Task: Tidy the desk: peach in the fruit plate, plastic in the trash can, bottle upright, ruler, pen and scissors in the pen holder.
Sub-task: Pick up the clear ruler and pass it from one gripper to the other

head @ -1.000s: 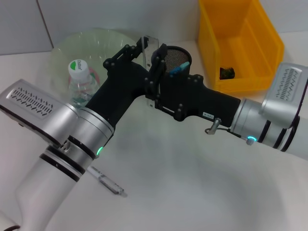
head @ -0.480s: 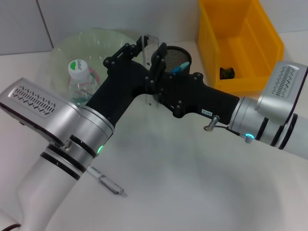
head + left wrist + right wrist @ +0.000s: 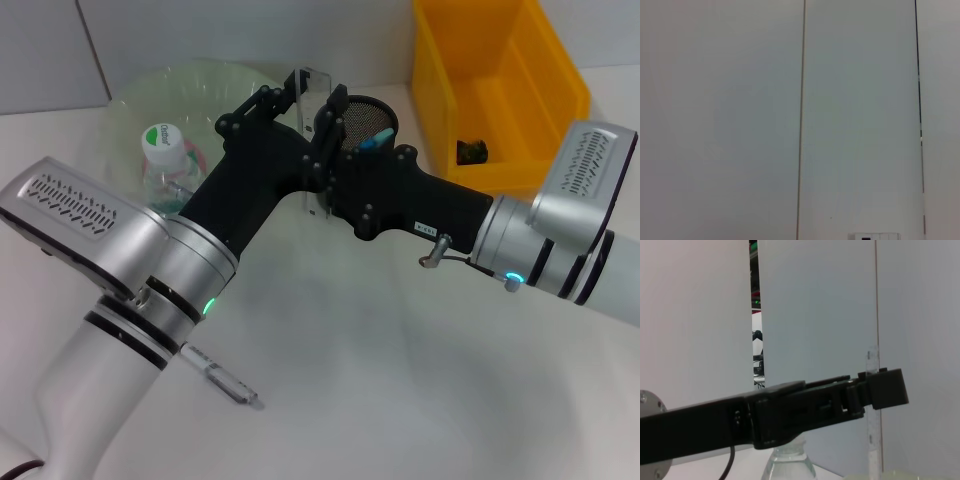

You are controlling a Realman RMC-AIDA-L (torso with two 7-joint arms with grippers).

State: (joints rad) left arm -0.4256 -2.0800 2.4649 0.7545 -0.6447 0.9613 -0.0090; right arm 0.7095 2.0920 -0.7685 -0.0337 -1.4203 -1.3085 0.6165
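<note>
A clear ruler (image 3: 318, 88) stands upright just left of the black mesh pen holder (image 3: 372, 112). My left gripper (image 3: 297, 96) is shut on it; the right wrist view shows its black finger (image 3: 880, 387) clamped across the ruler (image 3: 872, 360). My right gripper (image 3: 325, 150) presses in against the ruler's other side. A blue handle (image 3: 366, 143) sticks out of the holder. The bottle (image 3: 164, 165) stands upright before the green fruit plate (image 3: 215, 80). A pen (image 3: 222, 378) lies on the desk near the front. The peach is hidden.
The yellow trash can (image 3: 500, 95) stands at the back right with a dark scrap (image 3: 470, 151) inside. Both forearms cross the middle of the desk. A pale wall fills the left wrist view.
The right arm has shifted slightly left toward the ruler. The ruler now stands a little more upright and higher. The left arm has barely moved.
</note>
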